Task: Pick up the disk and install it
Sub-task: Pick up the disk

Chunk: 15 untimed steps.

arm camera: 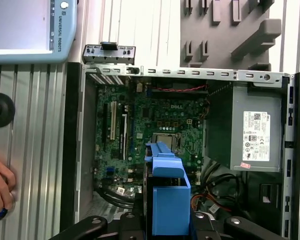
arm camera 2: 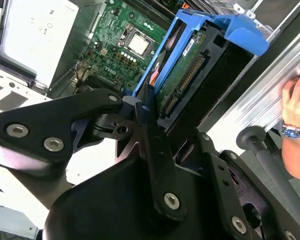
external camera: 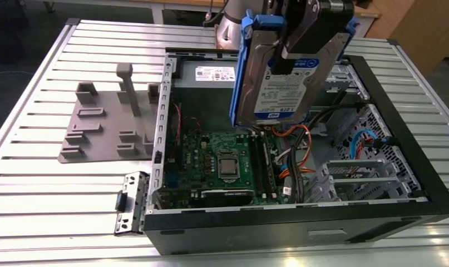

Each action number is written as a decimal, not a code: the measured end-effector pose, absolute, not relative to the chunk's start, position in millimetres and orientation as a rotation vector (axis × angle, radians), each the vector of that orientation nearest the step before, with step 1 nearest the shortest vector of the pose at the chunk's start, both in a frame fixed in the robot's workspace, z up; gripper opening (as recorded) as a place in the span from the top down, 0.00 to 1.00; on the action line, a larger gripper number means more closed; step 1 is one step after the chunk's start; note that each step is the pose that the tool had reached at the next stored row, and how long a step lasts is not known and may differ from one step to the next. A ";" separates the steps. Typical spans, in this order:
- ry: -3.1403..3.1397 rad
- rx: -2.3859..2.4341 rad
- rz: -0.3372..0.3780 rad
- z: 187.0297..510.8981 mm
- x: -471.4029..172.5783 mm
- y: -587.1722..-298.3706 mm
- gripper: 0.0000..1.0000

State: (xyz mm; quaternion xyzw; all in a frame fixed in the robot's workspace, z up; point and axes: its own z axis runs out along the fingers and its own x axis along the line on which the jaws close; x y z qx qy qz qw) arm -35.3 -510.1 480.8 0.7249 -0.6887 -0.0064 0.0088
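The gripper (external camera: 290,55) is pinching the disk (external camera: 284,83) between its black fingers (external camera: 297,41), one finger pressing across the labelled silver face. It is holding the drive on edge, with the blue caddy framing it. The disk is hanging over the open computer case (external camera: 402,144), above the green motherboard (external camera: 224,161) and close to the grey power supply (external camera: 209,75) at the far end of the case. I cannot tell whether its lower edge is touching anything inside.

In the second wrist view the jaws are closing on the disk (arm camera 2: 190,75) from both sides, the circuit board side and connector facing the camera. In the first wrist view the blue caddy (arm camera: 167,195) is sitting over the board, with orange cables just beside it.

The case is lying on its side on a ribbed metal table (external camera: 46,183). A grey slotted holder (external camera: 105,122) is resting at the exterior view's left, and a small metal bracket (external camera: 131,203) is lying near the case's corner. A person's hand (arm camera 2: 295,115) is resting on the table beside the case — a watch on the wrist.
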 end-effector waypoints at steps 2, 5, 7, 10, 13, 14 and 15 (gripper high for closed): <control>-2.152 2.265 -0.020 480.7 -35.3 -511.5 0.64; -2.151 2.264 -0.019 480.7 -35.2 -513.4 0.64; -2.151 2.264 -0.019 480.7 -35.2 -514.8 0.64; -2.151 2.264 -0.018 480.7 -35.1 -516.8 0.64; -2.151 2.264 -0.018 480.6 -35.0 -518.8 0.64; -2.151 2.264 -0.018 480.6 -35.0 -519.5 0.64; -2.151 2.263 -0.017 480.6 -35.0 -520.1 0.64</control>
